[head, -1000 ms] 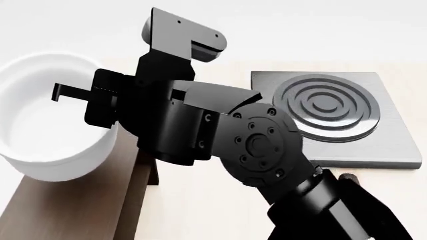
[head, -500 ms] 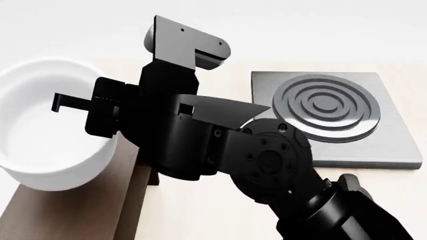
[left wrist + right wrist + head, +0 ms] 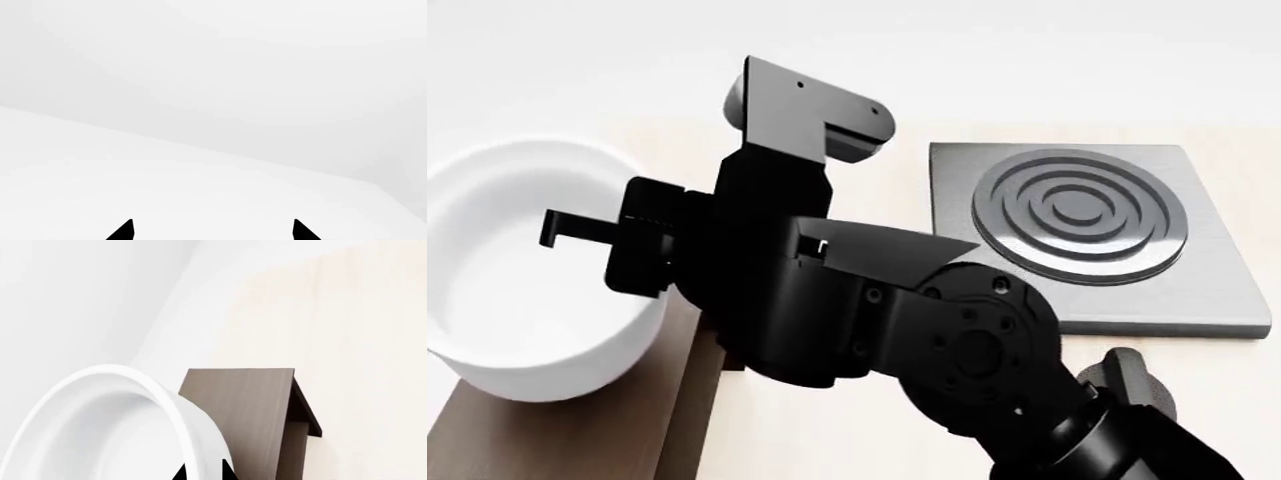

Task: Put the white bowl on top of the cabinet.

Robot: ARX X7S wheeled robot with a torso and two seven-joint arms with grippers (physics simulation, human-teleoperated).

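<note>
A: Item one, the white bowl (image 3: 527,290)?
B: Deep, glossy, plain white; near-straight walls with a thicker rim band. Mouth faces up, tipped slightly. Round, so no long axis to record.

A: Location?
B: Over the cabinet (image 3: 587,430), at the far end of its flat top. Whether the base touches the wood cannot be told.

A: The cabinet?
B: Dark brown wood grain, long and low, long axis running away from the robot across the pale tabletop (image 3: 827,440).

A: Right gripper (image 3: 202,474)?
B: Fingers close together, clamped on the bowl's rim, one inside the wall, one outside.

A: Left gripper (image 3: 212,231)?
B: Two fingertips spread apart, nothing between them, facing blank white.

A: Other stock?
B: Grey stove plate (image 3: 1094,235) with concentric rings, well apart from the cabinet.
</note>
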